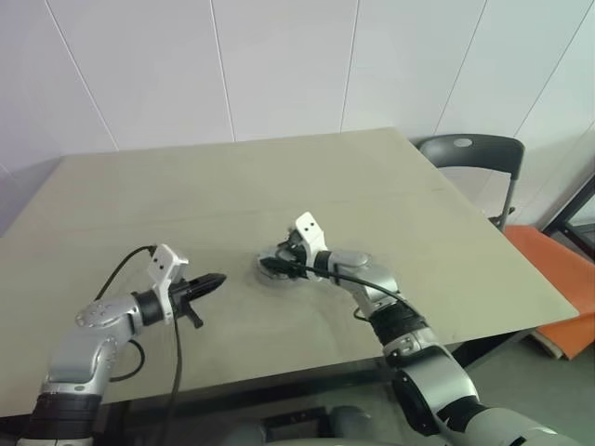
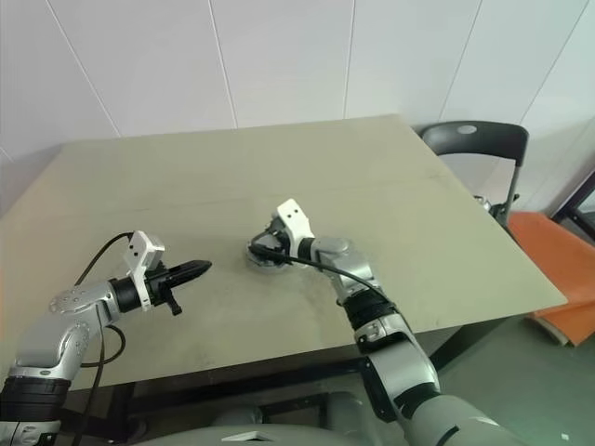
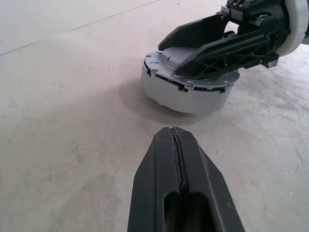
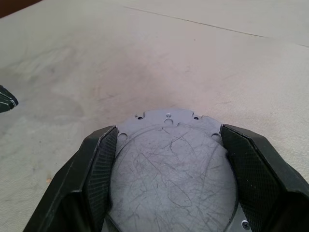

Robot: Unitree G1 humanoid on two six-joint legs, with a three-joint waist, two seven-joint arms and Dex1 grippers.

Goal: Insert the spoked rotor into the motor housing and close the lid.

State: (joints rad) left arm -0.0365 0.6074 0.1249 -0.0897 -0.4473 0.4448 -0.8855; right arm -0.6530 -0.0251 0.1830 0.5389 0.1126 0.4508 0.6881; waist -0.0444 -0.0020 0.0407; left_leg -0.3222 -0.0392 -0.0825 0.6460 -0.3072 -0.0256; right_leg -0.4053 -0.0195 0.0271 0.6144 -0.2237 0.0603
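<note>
**Right gripper straddles the lidded housing**

The motor housing [image 3: 186, 89] sits mid-desk [image 1: 418, 214], the lid [image 4: 174, 169] apparently seated on top. The right gripper [image 4: 169, 159] spans the lid, fingers wide. Beside the housing, the left gripper [image 3: 176, 145] hovers closed, empty.

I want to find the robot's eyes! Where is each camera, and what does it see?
Head eyes: up on the head, looking down over the table; left gripper and right gripper both show.
Left wrist: on the left arm, looking along its shut fingers at the motor housing.
Right wrist: on the right arm, looking at the lid between its clasping fingers.
Shared: both wrist views see the lid.
</note>
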